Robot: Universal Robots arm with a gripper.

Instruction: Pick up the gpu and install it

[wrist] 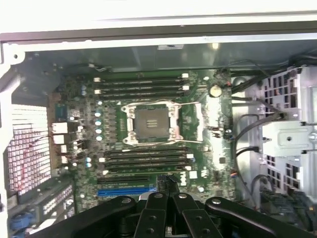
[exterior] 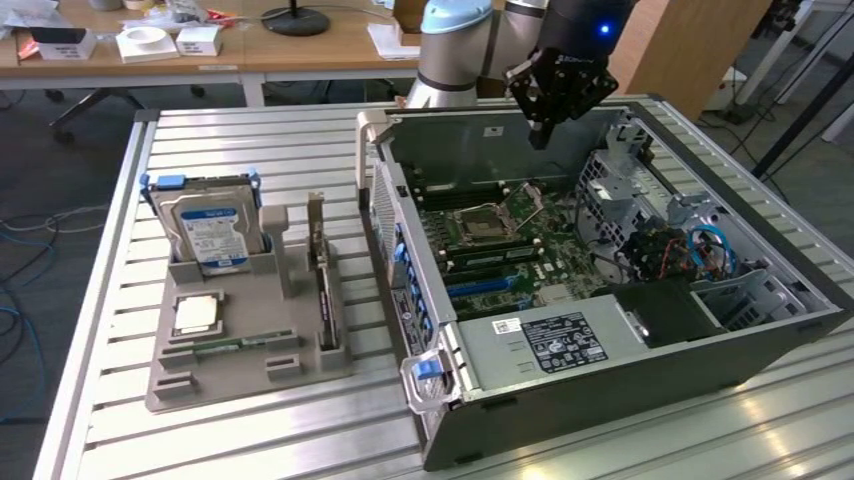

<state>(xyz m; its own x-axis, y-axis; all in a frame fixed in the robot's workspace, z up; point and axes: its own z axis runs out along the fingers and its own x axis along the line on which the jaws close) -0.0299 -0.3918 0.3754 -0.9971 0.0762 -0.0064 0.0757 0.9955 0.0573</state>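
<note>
On the exterior view's left I'm looking at the grey holder (exterior: 200, 385), which is carrying a hard drive (exterior: 207, 235) upright at its far end. The gpu (exterior: 322, 285) is standing on edge in the slot along the holder's right side, untouched and well apart from the gripper. Moving right, the computer case (exterior: 641, 370) is lying open with its motherboard (exterior: 514, 250) facing up. The gripper (exterior: 538, 135) is hovering over the case's far side, above the motherboard, its fingers pressing together and gripping nothing.
</note>
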